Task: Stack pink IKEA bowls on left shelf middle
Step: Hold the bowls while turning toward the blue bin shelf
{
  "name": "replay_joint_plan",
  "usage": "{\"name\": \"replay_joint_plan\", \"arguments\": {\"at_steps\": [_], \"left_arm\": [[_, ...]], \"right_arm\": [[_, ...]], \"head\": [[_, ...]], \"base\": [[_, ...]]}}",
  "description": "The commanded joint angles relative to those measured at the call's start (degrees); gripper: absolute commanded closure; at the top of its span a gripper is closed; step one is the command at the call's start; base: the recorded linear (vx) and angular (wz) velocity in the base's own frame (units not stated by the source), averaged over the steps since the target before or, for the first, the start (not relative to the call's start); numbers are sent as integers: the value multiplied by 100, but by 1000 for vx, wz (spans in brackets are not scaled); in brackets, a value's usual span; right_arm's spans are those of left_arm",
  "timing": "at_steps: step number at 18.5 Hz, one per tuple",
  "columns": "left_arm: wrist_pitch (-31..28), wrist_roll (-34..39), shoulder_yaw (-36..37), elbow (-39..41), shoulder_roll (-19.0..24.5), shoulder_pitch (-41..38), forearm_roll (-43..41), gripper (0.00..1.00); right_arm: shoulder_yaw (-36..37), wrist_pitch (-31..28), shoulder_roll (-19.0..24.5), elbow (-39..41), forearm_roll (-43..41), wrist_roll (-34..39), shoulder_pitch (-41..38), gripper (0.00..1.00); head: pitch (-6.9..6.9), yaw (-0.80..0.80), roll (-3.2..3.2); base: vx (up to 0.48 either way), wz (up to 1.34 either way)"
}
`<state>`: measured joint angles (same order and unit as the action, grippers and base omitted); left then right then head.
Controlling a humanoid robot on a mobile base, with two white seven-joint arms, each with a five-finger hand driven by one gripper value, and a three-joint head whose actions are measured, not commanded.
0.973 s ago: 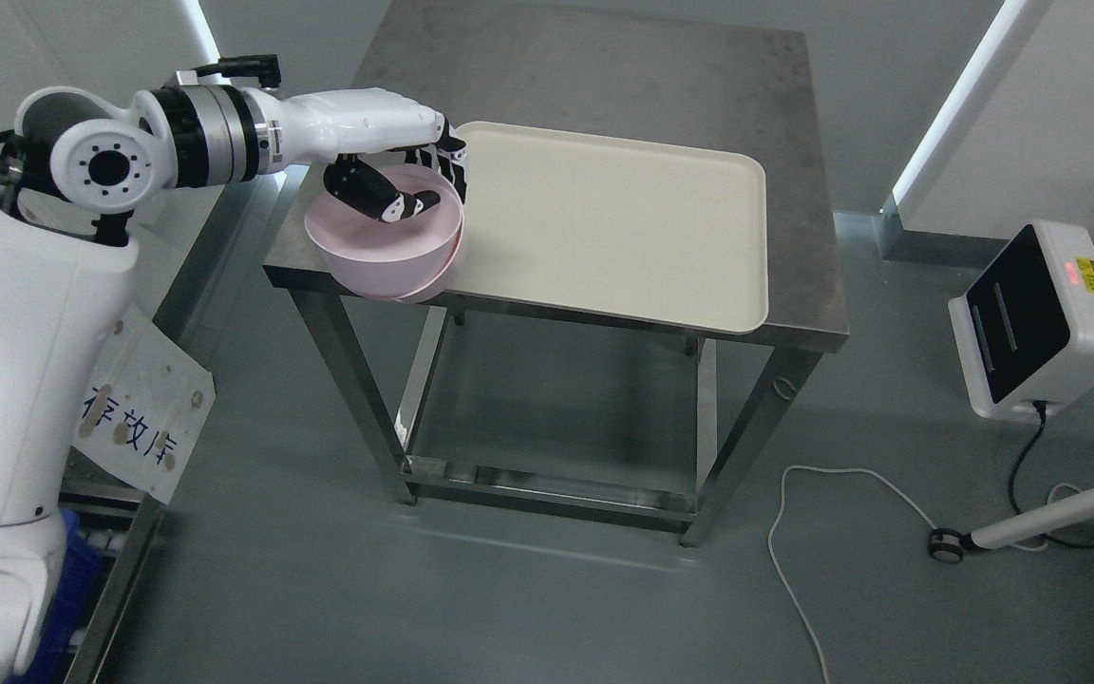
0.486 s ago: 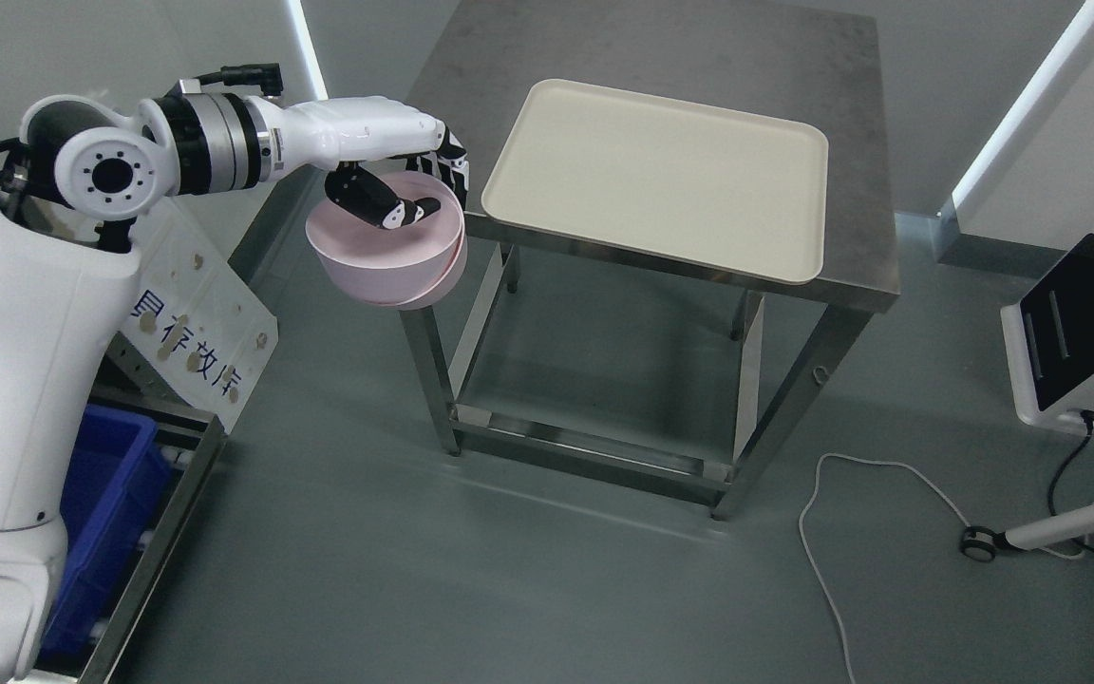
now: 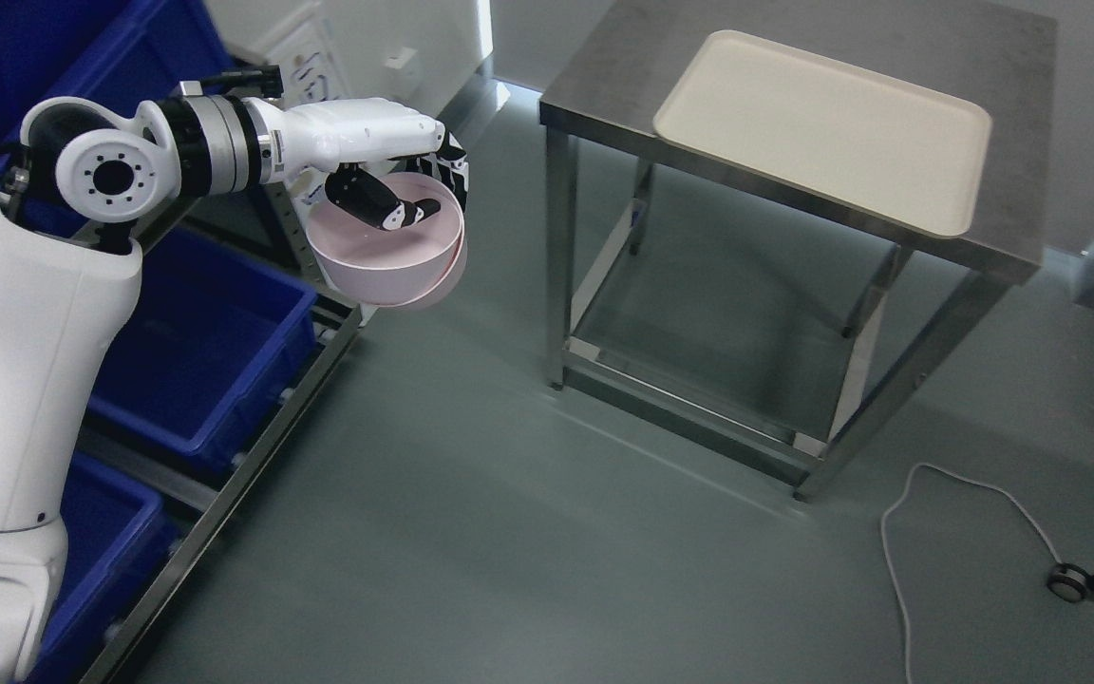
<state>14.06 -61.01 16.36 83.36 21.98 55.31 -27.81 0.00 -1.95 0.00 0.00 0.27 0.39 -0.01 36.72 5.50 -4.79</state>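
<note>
We carry the pink bowls (image 3: 384, 258) in our left hand (image 3: 386, 157), out in the open air above the floor, just beside the shelf rack (image 3: 253, 456) and well apart from the steel surface (image 3: 604, 85). Two rims show, one nested inside the other, so we judge this a stack of two held as one.

The fingers (image 3: 452, 171) hook over the far rim on the outside while the thumb (image 3: 381, 204) presses down inside the bowl, pinching the wall between them. That pinch at the rim keeps the mouth facing up and leaves the base free, which should let us set the stack down flat on a shelf level.

The cream tray (image 3: 822, 123) lies bare on the surface, its near edge overhanging slightly. Blue bins (image 3: 205, 351) fill the rack levels we can see; the middle level meant for the bowls is not clearly visible from here. Our right arm is out of view.
</note>
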Motion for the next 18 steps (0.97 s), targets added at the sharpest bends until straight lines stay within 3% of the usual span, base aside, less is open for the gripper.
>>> {"name": "replay_joint_plan", "arguments": {"at_steps": [1,10,18], "left_arm": [[-8,1,-2,-31,0,6,-5,97],[-35,1,-2,-83,-18,85,-14,97],[-44,45,-1,-215,-149,340,-23,97]], "right_arm": [[62,1,-100,193,-27,-4,-166,0],[62,-7,-100,193,-27,-4,-166,0],[62,1,-100,193,-27,-4,-166,0]], "head": [[0,0,0],[0,0,0],[-3,0,0]], "base": [[-308,619],[-259,1041],[-110,1258]]}}
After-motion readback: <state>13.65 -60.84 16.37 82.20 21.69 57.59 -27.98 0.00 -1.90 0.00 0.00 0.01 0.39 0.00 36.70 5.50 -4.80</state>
